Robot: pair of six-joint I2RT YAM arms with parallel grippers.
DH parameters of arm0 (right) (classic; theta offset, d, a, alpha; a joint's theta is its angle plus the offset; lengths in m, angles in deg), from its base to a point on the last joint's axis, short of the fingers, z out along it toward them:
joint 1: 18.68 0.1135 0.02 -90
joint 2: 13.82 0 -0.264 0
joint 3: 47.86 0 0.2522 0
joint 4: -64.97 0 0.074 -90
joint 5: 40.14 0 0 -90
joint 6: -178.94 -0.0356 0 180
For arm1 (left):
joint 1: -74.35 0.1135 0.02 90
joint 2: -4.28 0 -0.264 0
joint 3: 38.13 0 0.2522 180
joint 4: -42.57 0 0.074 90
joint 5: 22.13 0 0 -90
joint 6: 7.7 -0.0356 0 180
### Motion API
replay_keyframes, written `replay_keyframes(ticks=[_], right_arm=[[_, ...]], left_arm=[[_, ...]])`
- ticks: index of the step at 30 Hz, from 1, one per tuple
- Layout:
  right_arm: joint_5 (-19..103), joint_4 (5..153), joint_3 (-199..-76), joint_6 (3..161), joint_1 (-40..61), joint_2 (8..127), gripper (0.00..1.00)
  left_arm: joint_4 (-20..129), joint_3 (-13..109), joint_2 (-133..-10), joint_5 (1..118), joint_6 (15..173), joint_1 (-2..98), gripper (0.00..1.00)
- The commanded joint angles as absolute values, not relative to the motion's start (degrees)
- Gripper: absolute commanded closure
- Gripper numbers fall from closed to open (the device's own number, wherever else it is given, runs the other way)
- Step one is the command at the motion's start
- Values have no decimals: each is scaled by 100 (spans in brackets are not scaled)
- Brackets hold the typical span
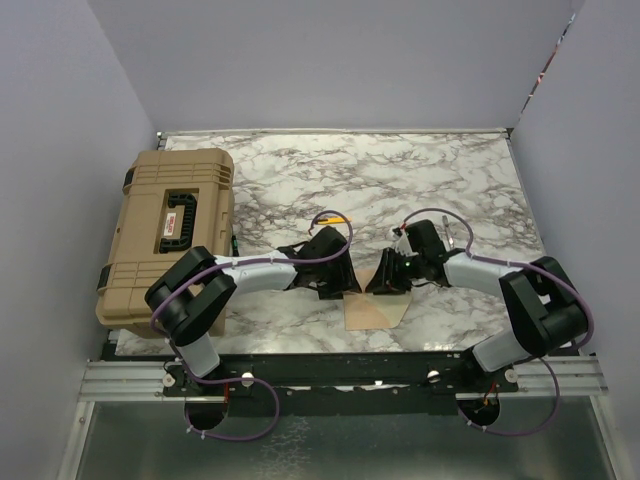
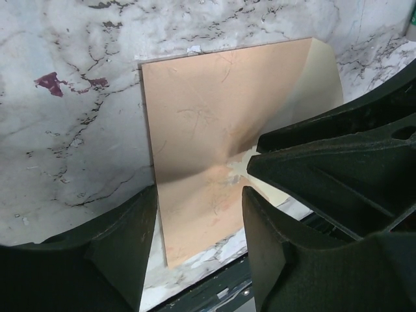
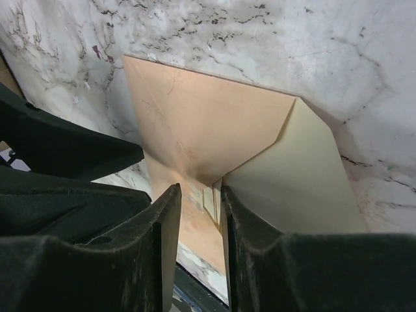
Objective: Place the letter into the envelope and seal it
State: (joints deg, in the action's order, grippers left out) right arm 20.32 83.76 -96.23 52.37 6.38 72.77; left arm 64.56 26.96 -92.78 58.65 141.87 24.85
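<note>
The envelope (image 3: 195,110) lies on the marble tabletop (image 1: 400,180) near its front edge, between the two arms. Its cream flap (image 3: 305,175) is folded open to one side. Part of the paper is pulled up off the tabletop into a funnel-shaped crease.

The right gripper (image 3: 199,190) has its jaws drawn in to a narrow gap. They stand part open at the envelope's mouth, right where the peach-tan face meets the base of the flap. Both the face and the flap bend up toward that spot. A few thin pale paper edges show in the gap between the jaws. I cannot tell whether those edges belong to the letter or to the envelope's own layers, and the letter cannot be told apart from the envelope's face in any view.

The left gripper (image 2: 198,195) has its jaws about half open. It sits low over the near end of the envelope, with one finger (image 2: 123,247) at the outer edge of the paper and the other just beside the right gripper's tip. The peach face runs under the gap between them. Whether those fingers touch the paper cannot be made out.

A tan hard case (image 1: 170,235) sits at the left side of the tabletop, well apart from the envelope.
</note>
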Motion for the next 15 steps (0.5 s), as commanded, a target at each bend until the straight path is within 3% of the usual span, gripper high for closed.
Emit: replay_keyframes(ticks=[1, 12, 15], right_arm=[[1931, 8446, -9521, 5090, 663, 7082, 65], [3860, 10291, -9775, 5130, 663, 5564, 58], [4588, 11058, -9644, 4639, 659, 5200, 51]], left_arm=[[6731, 2584, -9332, 6195, 14186, 2520, 43], [6814, 2378, -8686, 6626, 13984, 2705, 43], [6905, 2395, -8535, 6673, 13743, 2710, 40]])
